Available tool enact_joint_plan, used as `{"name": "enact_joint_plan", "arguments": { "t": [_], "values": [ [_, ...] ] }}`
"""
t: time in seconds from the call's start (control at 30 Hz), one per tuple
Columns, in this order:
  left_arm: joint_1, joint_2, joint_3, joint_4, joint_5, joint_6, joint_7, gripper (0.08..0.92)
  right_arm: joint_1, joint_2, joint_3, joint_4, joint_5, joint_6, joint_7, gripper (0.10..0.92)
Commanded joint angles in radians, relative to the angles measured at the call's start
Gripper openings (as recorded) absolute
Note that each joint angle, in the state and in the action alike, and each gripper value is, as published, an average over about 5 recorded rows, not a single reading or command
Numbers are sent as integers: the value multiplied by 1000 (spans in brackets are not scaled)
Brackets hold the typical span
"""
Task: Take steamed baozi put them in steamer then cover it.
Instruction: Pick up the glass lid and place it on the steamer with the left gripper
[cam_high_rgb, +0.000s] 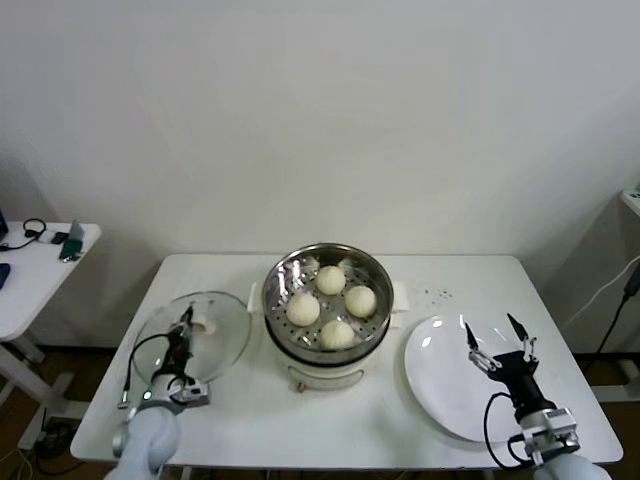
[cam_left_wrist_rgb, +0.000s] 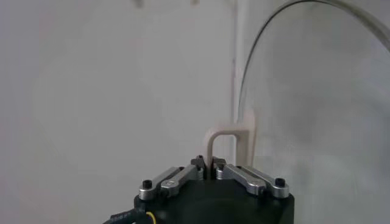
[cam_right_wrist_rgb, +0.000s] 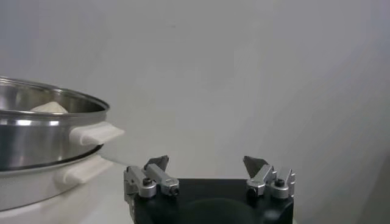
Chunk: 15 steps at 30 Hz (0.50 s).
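Note:
Several cream-white baozi (cam_high_rgb: 331, 280) sit in the shiny steel steamer (cam_high_rgb: 285, 274) on its cream-white base at the table's middle; one bun top (cam_right_wrist_rgb: 50, 107) shows over the rim in the right wrist view. The clear glass cover (cam_high_rgb: 222, 345) lies left of the steamer. My left gripper (cam_high_rgb: 184, 326) is shut on the cover's cream-white bar handle (cam_left_wrist_rgb: 226, 143). My right gripper (cam_high_rgb: 497, 335) is open and empty above the white plate (cam_high_rgb: 440, 385), right of the steamer (cam_right_wrist_rgb: 42, 131).
A white side table (cam_high_rgb: 30, 270) with small items stands at the far left. Cables hang at the right edge (cam_high_rgb: 610, 300). A plain wall is behind the table.

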Motion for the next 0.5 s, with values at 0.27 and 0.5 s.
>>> {"name": "enact_joint_plan", "arguments": {
  "t": [0.27, 0.5],
  "values": [
    [237, 136, -23, -479, -71, 270, 4, 151, 35, -36, -9, -48, 2, 2, 0, 823],
    [272, 224, -5, -645, -98, 403, 43, 151, 73, -73, -44, -84, 8, -2, 2, 823]
  ]
}}
